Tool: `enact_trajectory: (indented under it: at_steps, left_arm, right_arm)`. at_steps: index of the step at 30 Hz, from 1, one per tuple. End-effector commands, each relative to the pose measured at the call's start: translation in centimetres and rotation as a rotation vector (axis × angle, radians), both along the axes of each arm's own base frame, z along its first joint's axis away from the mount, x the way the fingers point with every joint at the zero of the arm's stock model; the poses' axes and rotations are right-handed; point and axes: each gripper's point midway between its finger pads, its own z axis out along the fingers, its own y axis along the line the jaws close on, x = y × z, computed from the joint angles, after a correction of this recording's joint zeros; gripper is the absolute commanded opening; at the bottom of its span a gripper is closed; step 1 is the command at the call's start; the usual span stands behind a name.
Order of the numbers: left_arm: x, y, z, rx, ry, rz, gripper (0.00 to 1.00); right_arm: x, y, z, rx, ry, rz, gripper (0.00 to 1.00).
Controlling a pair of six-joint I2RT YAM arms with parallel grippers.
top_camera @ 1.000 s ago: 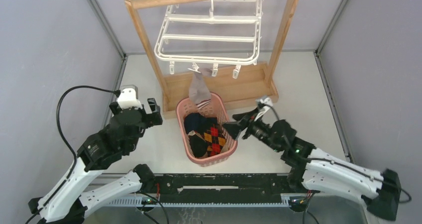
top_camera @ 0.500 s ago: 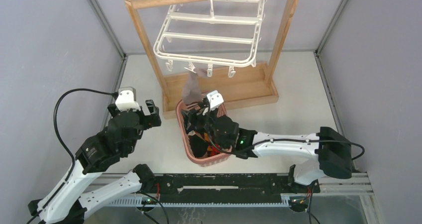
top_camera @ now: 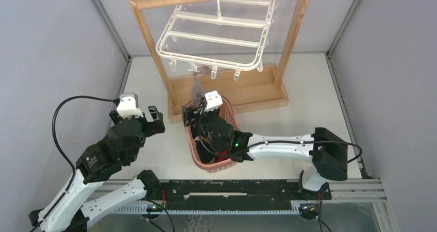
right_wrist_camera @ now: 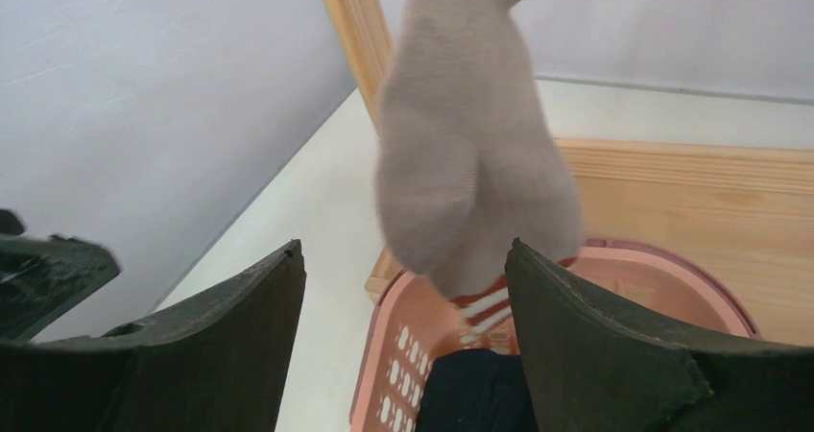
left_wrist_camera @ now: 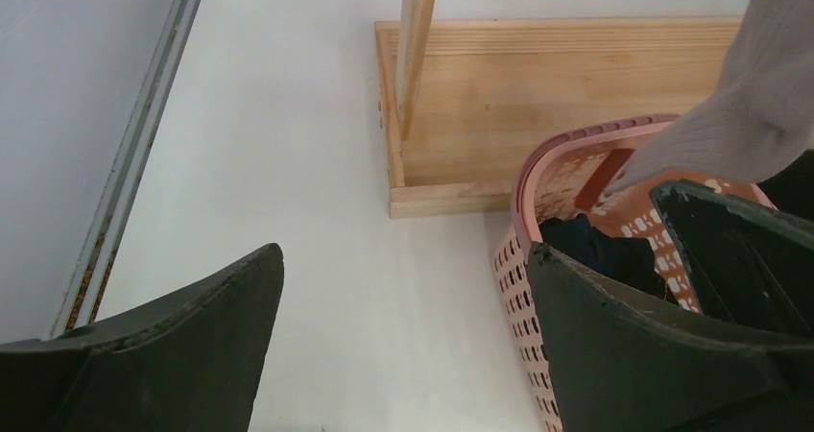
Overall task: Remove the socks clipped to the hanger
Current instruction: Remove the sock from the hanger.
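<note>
The right gripper (right_wrist_camera: 403, 259) is wide open around the low end of the one grey sock (right_wrist_camera: 470, 163), clipped to the one white hanger (top_camera: 216, 19) above the one pink basket (top_camera: 212, 167); the left gripper (left_wrist_camera: 403, 259) is open, empty. A weak grab may slip off, or a hard pull may drag the hanger down.

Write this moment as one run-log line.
grey sock: clipped to hanger, over pink basket | right gripper: open, at sock | left gripper: open, beside basket
</note>
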Motion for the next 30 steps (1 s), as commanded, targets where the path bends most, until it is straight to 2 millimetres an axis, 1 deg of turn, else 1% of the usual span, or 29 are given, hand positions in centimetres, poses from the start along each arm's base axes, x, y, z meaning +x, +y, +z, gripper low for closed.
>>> enact_trajectory:
  at_steps: [1,4,5,8,10,13,16,18,21,23,24,27,30]
  left_arm:
    - [-0.1,0.4,-0.2,-0.005,-0.009,0.013,1.0]
    - [-0.3,0.5,0.0,-0.011,-0.011,0.011,1.0]
    - [-0.4,0.6,0.1,-0.013,-0.012,0.009,1.0]
    - [-0.6,0.7,0.2,-0.018,-0.012,0.009,1.0]
    - [-0.6,0.8,0.3,-0.021,-0.014,0.01,1.0]
    - [-0.6,0.8,0.4,-0.028,-0.018,0.009,1.0]
    - [-0.5,0.4,0.3,-0.029,-0.014,0.0,1.0]
    - [-0.4,0.1,0.2,-0.031,-0.01,-0.006,1.0]
    - [-0.2,-0.5,0.1,-0.037,-0.004,-0.023,1.0]
    - [-0.1,-0.8,0.0,-0.042,-0.003,-0.035,1.0]
    - [0.0,-1.0,0.1,-0.043,-0.003,-0.041,1.0]
    - [0.2,-1.4,0.1,-0.042,-0.002,-0.051,1.0]
    - [0.4,-1.9,0.1,-0.044,0.003,-0.064,1.0]
  right_arm:
    - [2.1,-0.7,0.8,0.023,0.002,-0.098,0.81]
    - [3.6,-0.8,-0.3,0.029,0.011,-0.115,0.77]
    - [4.2,-1.0,-0.4,0.032,0.012,-0.124,0.73]
    - [4.9,-1.5,-0.1,0.043,0.006,-0.135,0.64]
    - [4.7,-2.1,0.6,0.053,-0.013,-0.134,0.57]
    - [4.3,-2.7,1.5,0.055,-0.033,-0.121,0.45]
    - [3.8,-3.1,2.5,0.049,-0.055,-0.085,0.29]
    - [3.3,-3.3,2.9,0.042,-0.06,-0.06,0.22]
    - [2.7,-3.6,3.3,0.034,-0.067,-0.013,0.15]
    - [2.4,-4.2,3.3,0.031,-0.058,0.004,0.06]
    - [2.2,-4.4,3.3,0.034,-0.054,0.012,0.05]
    - [1.7,-5.0,3.4,0.043,-0.053,0.048,0.04]
    - [1.0,-5.0,3.7,0.041,-0.053,0.112,0.03]
